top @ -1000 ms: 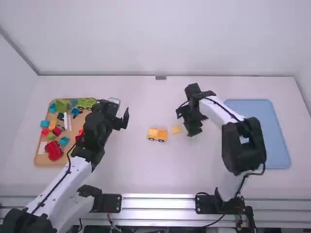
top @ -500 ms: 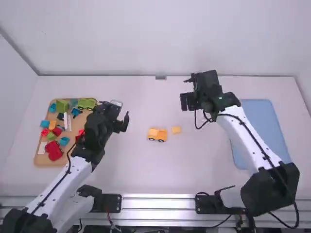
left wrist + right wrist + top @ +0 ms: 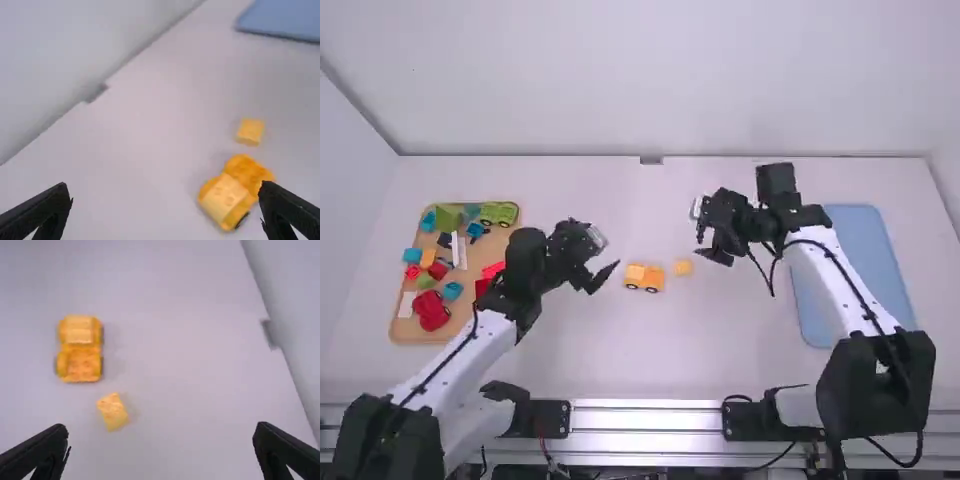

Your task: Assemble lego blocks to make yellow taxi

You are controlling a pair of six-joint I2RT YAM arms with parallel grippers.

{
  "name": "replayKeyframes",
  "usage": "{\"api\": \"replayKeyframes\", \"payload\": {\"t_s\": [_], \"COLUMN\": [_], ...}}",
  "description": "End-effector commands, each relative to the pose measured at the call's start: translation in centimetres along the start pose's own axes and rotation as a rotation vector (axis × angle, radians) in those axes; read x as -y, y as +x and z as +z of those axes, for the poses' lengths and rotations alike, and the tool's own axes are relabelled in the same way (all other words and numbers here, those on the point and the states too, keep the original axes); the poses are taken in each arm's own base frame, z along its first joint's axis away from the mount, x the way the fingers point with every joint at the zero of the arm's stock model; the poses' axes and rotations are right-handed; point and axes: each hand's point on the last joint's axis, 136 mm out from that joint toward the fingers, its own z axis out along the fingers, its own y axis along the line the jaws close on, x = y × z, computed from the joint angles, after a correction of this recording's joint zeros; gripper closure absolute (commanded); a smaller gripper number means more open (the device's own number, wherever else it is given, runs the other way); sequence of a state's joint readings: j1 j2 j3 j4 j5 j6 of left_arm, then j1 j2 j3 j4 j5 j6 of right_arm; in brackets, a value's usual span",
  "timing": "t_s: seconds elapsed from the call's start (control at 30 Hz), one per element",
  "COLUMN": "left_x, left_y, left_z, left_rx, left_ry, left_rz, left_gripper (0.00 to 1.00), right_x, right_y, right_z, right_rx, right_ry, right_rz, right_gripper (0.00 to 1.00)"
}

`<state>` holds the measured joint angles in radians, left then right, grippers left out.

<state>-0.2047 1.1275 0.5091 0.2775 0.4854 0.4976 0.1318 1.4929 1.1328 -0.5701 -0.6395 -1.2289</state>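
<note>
Blocks (image 3: 452, 291) in blue, green and red fill much of a tan tray (image 3: 397, 328) on the left arm's side of the white desk (image 3: 720, 350) in the high view, together with a green toy vehicle (image 3: 500, 213), a red toy car (image 3: 431, 312) and a white strip (image 3: 458, 252). A blue panel (image 3: 865, 270) lies flat on the right arm's side. Between the arms, the yellow car (image 3: 644, 278) stands upright on its wheels, with a small yellow block (image 3: 683, 268) just beside it, toward the right arm, and not touching it. The left end effector (image 3: 601, 277) is near the car on the left arm's side, its fingers spread and empty. The right end effector (image 3: 711, 250) is near the small block, a little farther from the arm bases, and it too is released. The left wrist view shows its fingers wide apart at the lower corners, with nothing between them in their grasp. The car sits close to one of them in that view; a paler yellow piece (image 3: 224, 198) is mounted on one half of it, while the other half is lower and uncovered. The right wrist view again has its own fingers well apart, gripping nothing, and the small block sits on the desk at an angle to the car, a narrow gap between the two.
</note>
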Motion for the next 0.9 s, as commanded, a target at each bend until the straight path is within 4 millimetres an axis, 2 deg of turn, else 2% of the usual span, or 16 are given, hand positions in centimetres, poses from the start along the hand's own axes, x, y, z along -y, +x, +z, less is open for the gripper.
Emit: {"api": "replayKeyframes", "payload": {"t_s": [0.0,0.1,0.2,0.27,0.37,0.47,0.5,0.57,0.7,0.8,0.87], "left_x": [3.8,5.3,7.4,7.8,8.1,7.6,7.6,7.2,6.9,6.8,6.8], "left_y": [-0.8,-0.4,0.5,0.8,1.7,2.7,2.7,3.2,4.0,5.9,6.4], "left_z": [0.5,1.1,1.8,2.1,3.3,4.9,4.9,6.3,7.4,7.7,7.6], "left_rx": [0.117,0.163,0.242,0.259,0.267,0.232,0.232,0.21,0.17,0.08,0.05], "left_ry": [0.24,0.338,0.477,0.509,0.567,0.594,0.594,0.623,0.653,0.652,0.655], "left_rz": [0.094,0.128,0.174,0.178,0.154,0.11,0.11,0.093,0.11,0.182,0.199], "left_gripper": [0.01,0.01,0.01,0.01,0.01,0.01,0.01,0.01,0.01,0.01,0.01], "right_x": [-2.4,-3.4,-3.9,-3.9,-2.8,-1.6,-1.6,-1.3,-2.7,-4.8,-5.1], "right_y": [-2.4,-1.4,-0.8,-0.4,1.1,1.6,1.6,2.5,4.1,5.4,5.8], "right_z": [-1.0,-1.1,-1.2,-0.9,0.6,2.8,2.8,5.1,8.0,9.9,10.4], "right_rx": [0.284,0.325,0.396,0.398,0.351,0.362,0.362,0.37,0.346,0.339,0.327], "right_ry": [-0.071,-0.093,-0.073,-0.058,-0.018,-0.025,-0.025,-0.062,-0.158,-0.231,-0.247], "right_rz": [-0.135,-0.063,-0.063,-0.067,-0.012,0.075,0.075,0.131,0.185,0.092,0.086], "right_gripper": [0.01,0.01,0.01,0.01,0.01,0.01,0.01,0.01,0.01,0.01,0.01]}}
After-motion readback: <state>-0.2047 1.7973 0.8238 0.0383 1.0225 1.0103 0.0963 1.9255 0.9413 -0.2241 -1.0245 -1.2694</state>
